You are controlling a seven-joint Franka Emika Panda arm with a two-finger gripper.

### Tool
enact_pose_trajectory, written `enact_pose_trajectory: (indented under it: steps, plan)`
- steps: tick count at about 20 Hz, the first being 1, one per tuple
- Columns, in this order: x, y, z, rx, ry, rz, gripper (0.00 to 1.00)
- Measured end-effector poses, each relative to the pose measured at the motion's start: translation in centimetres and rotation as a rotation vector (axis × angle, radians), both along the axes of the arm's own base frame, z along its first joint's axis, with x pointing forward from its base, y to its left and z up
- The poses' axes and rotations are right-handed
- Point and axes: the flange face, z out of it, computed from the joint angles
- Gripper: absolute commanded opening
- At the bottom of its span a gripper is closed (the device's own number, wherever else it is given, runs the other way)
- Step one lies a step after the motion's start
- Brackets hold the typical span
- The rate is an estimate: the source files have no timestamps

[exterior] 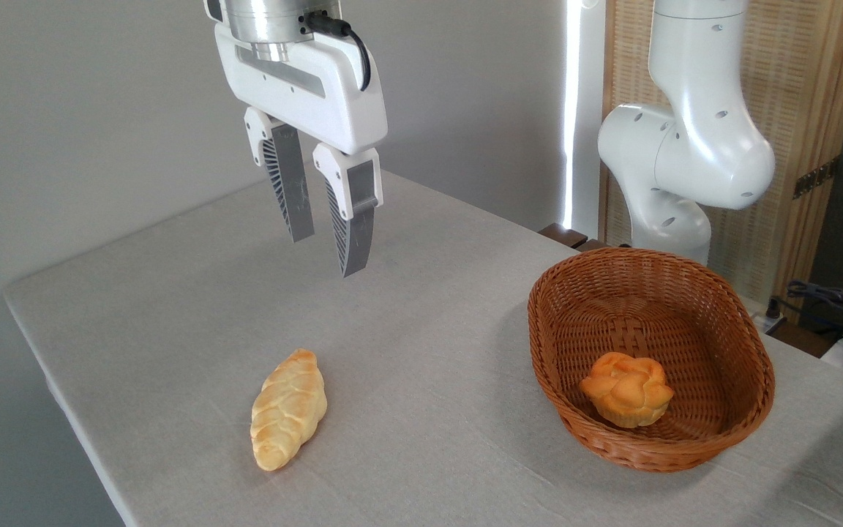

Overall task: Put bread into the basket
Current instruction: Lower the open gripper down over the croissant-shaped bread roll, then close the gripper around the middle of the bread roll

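Bread [288, 410] lies flat on the grey table [173, 307], front left, nothing touching it. Gripper [326, 252] hangs in the air above and behind it, fingers [354, 219] wide open, holding nothing. Basket [652, 355] sits well apart to the right, with an orange knotted bun [627, 389] inside on the near half of its floor. Open tabletop between loaf and basket. Arm base [685, 146] stands behind the basket, its foot hidden by the rim. Cables [831, 300] at the far right edge, cut off. Gripper's upper mount is cropped by the top edge.
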Motion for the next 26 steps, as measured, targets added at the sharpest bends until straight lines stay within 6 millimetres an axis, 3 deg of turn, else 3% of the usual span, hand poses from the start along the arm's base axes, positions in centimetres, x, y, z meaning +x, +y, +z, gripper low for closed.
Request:
enact_pose_trajectory:
  steps: [9, 12, 17, 22, 26]
  plan:
    - [0.0, 0.1, -0.3, 0.000, 0.005, 0.003, 1.00]
    - [0.3, 0.1, -1.5, -0.001, 0.031, 0.034, 1.00]
    - [1.4, -0.4, -7.8, -0.010, 0.090, 0.167, 1.00]
    - [3.8, -4.2, -15.0, -0.028, 0.060, 0.384, 1.00]
    - [5.6, -6.1, -19.3, -0.042, 0.059, 0.495, 1.00]
